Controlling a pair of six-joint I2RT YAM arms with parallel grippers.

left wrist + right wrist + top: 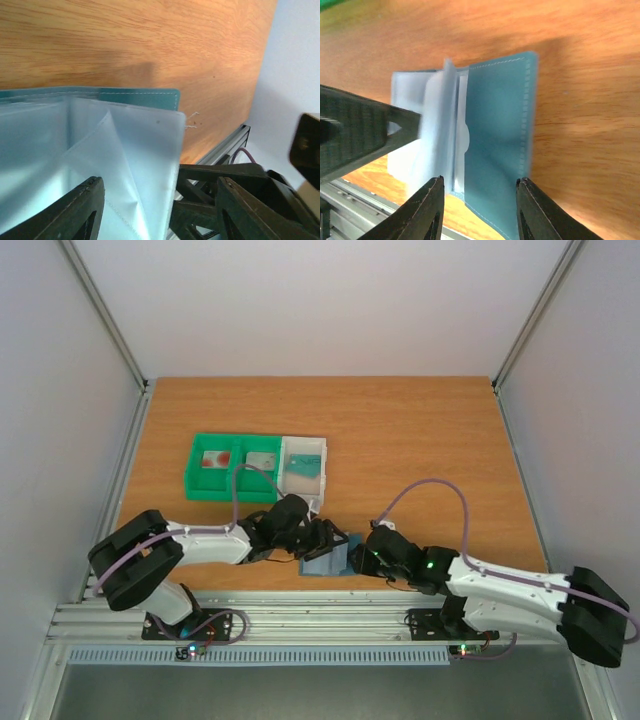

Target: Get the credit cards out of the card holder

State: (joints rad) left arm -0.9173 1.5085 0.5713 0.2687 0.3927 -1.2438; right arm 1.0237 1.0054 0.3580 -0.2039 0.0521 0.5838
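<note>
Right wrist view is showing the card holder [495,135] lying open on the table [590,100], close to the near edge between the 2 arms. Its teal cover is lying flat and its long axis is running straight away from the right gripper [480,210]. That gripper's 2 fingers are standing apart, 1 at each long side of the cover. I cannot tell whether they are pressing on its edges or only bracketing it.

The clear sleeves [100,150] are standing up from the fold on the left side of the cover. The left gripper [162,210] is coming at them from that side with its jaws wide apart, and the loose sleeve edge is lying in the gap, not pinched.

3 cards [215,460] are already lying far from the holder, 2 in the green tray [200,485] and 1 in the white tray [305,440]. Whether any card is remaining in the sleeves is not clear, since a pale shape beside the fold could be a card or just plastic.

By my judgement the left arm is the nearer one to the sleeves, so the leafing or pulling is falling to it. The right arm is looking placed to steady the cover. Any pull would need to run along the sleeve's open side, which I cannot place for certain.
</note>
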